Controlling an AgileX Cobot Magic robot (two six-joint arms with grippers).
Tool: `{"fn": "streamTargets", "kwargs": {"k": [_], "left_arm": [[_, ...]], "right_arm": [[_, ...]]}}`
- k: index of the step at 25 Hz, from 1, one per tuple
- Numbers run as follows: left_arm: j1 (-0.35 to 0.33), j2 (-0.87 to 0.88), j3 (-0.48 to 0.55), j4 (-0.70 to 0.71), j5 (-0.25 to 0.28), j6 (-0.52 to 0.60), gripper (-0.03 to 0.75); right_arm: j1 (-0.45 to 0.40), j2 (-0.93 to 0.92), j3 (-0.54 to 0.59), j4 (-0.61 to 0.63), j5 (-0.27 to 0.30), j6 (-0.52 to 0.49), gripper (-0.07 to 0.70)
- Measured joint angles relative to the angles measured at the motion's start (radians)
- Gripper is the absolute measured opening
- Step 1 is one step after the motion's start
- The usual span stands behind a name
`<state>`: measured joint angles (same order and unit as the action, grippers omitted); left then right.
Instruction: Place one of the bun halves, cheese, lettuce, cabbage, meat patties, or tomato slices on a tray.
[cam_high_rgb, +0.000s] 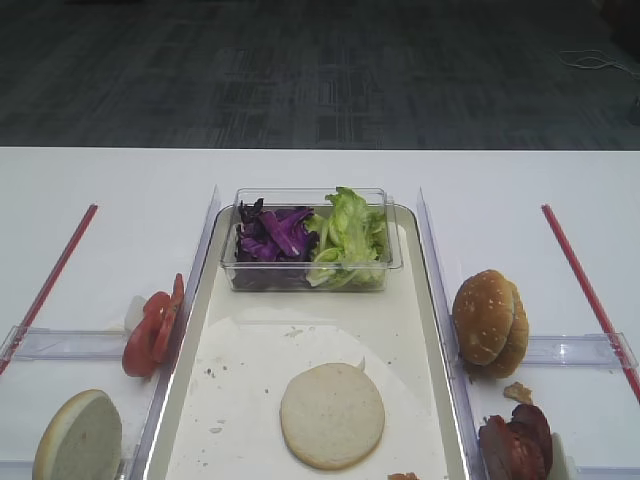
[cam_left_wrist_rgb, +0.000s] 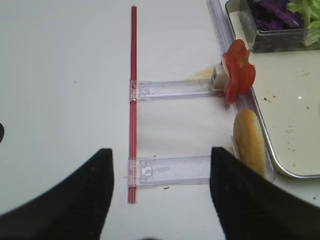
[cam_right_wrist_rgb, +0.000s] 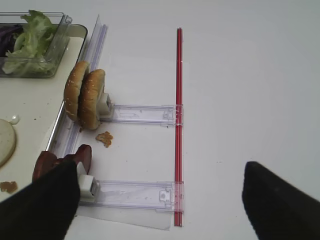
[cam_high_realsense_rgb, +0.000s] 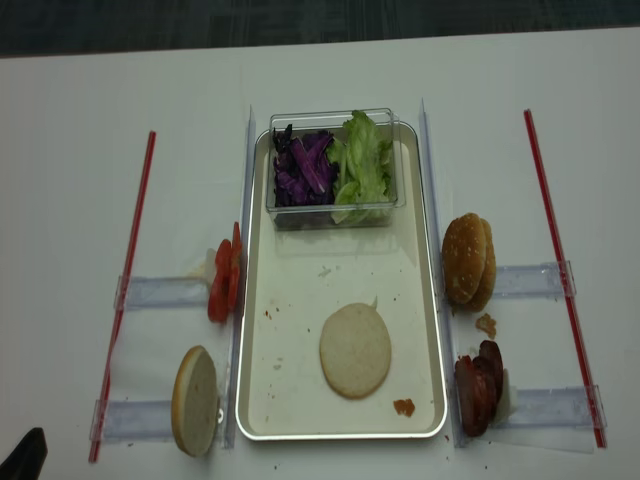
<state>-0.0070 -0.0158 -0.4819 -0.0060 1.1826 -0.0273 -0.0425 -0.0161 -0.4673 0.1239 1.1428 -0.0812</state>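
I've got the bun half (cam_high_rgb: 332, 415) lying flat on the tray (cam_high_rgb: 415, 330), near its front end: a pale cream disc, floury face up, thin tan rim. Nothing touches it. My left end effector (cam_left_wrist_rgb: 160, 200) hangs over the desk (cam_left_wrist_rgb: 60, 75) with fingers spread apart, holding nothing. The right end effector (cam_right_wrist_rgb: 160, 200) looks spread too, though only dark finger edges show.
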Motion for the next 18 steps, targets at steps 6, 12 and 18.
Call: {"fn": "streamTargets", "kwargs": {"k": [6, 12, 18], "left_arm": [[0.000, 0.000, 0.000, 0.000, 0.000, 0.000, 0.400], [0.000, 0.000, 0.000, 0.000, 0.000, 0.000, 0.400], [0.000, 0.000, 0.000, 0.000, 0.000, 0.000, 0.400]], "right_arm": [[0.000, 0.000, 0.000, 0.000, 0.000, 0.000, 0.686], [0.000, 0.000, 0.000, 0.000, 0.000, 0.000, 0.686], [0.000, 0.000, 0.000, 0.000, 0.000, 0.000, 0.686]]}}
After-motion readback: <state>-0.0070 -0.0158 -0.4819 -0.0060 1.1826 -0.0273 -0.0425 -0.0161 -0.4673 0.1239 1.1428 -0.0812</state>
